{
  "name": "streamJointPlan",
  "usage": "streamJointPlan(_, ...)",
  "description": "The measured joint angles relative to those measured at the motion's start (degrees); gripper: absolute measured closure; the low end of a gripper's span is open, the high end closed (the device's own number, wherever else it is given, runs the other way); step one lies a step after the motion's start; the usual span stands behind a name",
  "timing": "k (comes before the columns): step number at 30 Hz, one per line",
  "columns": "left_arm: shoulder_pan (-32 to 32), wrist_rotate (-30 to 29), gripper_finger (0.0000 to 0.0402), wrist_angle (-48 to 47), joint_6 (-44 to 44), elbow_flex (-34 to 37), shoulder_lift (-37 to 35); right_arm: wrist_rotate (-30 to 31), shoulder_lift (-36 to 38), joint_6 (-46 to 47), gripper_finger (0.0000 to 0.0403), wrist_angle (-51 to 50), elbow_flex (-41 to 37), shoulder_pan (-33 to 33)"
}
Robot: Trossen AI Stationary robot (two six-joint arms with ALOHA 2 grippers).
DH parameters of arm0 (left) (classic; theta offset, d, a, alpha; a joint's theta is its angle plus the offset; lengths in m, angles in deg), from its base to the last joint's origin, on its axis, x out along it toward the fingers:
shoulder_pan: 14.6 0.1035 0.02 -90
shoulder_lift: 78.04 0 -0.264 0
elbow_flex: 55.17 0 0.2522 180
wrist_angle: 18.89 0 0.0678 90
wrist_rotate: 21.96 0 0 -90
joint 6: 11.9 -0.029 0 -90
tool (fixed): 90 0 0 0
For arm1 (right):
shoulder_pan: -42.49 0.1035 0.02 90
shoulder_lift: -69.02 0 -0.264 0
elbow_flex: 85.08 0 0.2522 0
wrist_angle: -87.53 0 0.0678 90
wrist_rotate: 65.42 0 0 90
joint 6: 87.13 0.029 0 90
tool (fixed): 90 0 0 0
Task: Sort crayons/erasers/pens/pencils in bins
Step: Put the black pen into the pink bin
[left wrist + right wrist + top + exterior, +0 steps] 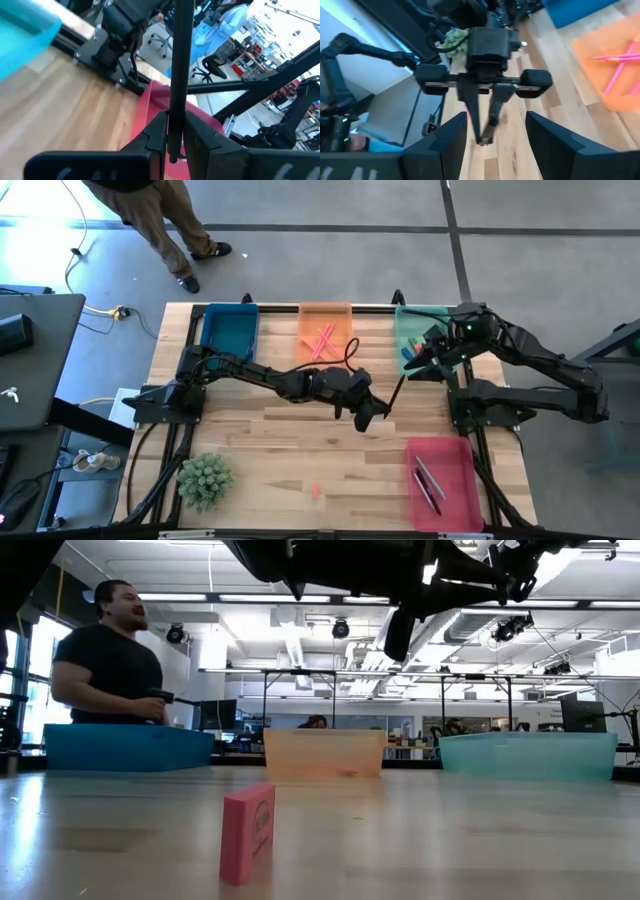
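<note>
A slim dark pen (398, 390) is in my left gripper (378, 412), which is shut on it above the middle of the table. The pen slants from those fingers toward my right gripper (422, 364). That gripper stands open over the near edge of the teal bin (412, 330), its fingers (451, 140) wide apart, facing the left gripper (485, 125) and touching nothing. Two pens (428, 482) lie in the red-pink bin (442, 452). A pink eraser (248, 832) stands on its edge on the table near the front. My left gripper pinches the pen near one end (174, 131) between its two fingers (153, 136). The short end shows just behind the fingers, and the long part runs out past them toward the right arm. The pen is lifted clear of the table.
The orange bin (325, 315) at the far middle holds pink sticks. The dark blue bin (230, 330) is at the far left. A small green plant (205, 480) stands at the near left. A person stands beyond the table's far left corner.
</note>
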Motion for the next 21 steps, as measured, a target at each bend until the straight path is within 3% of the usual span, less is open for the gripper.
streamJointPlan(21, 3.9, 4.0, 0.0369, 5.2, -0.9, 0.0, 0.0, 5.4, -0.6, 5.9, 0.0208, 5.1, 0.0, 1.6)
